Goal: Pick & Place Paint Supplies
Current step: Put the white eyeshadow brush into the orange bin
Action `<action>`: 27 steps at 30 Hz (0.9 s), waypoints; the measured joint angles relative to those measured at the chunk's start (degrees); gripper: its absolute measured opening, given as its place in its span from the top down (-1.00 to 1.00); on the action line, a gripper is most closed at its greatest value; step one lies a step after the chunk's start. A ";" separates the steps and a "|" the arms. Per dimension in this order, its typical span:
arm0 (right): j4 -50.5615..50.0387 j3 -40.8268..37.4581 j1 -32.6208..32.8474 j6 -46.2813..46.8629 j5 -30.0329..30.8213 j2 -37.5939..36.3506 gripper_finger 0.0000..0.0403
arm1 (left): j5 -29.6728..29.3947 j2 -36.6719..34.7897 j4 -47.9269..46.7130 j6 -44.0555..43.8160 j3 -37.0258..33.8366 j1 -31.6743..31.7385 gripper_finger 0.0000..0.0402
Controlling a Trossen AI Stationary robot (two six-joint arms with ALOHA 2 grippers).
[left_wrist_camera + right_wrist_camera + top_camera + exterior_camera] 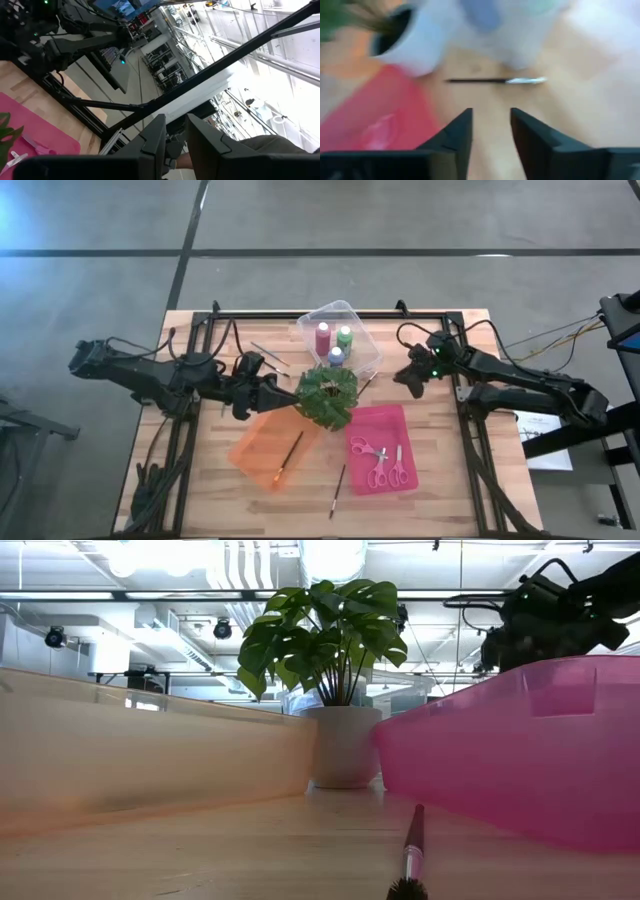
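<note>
Three paint bottles (333,340) stood inside the clear tray (366,330) at the far centre of the desk (440,480). Three scissors (380,463) lay in the pink tray (380,420). One paintbrush (289,455) lay in the orange tray (250,450), another (337,490) on the desk near it. The right end effector (491,131) hovered right of the clear tray, narrowly parted, holding nothing, above a paintbrush (495,80). The left end effector (172,137), beside the plant (325,395), was narrowly parted and empty.

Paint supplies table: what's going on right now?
Sorting is partly done. Three small paint bottles stand in the clear plastic tray, three pink-handled scissors lie in the pink tray. The right pincer, open and empty, is near a thin dark-handled paintbrush. The left pincer waits by the leafy plant.
</note>
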 joint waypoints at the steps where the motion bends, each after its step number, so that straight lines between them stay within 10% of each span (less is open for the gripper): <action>1: 0.33 0.00 0.00 -1.21 2.95 0.45 0.30 | 0.02 0.00 -0.02 -0.14 0.00 0.00 0.58; 9: 4.27 -0.13 0.06 -12.20 18.63 3.04 0.01 | -0.12 0.00 -0.02 -0.12 0.00 0.00 0.58; 27: 16.45 -0.51 0.24 -28.64 15.87 16.92 0.00 | -0.14 0.04 -0.19 3.05 0.00 -1.51 0.58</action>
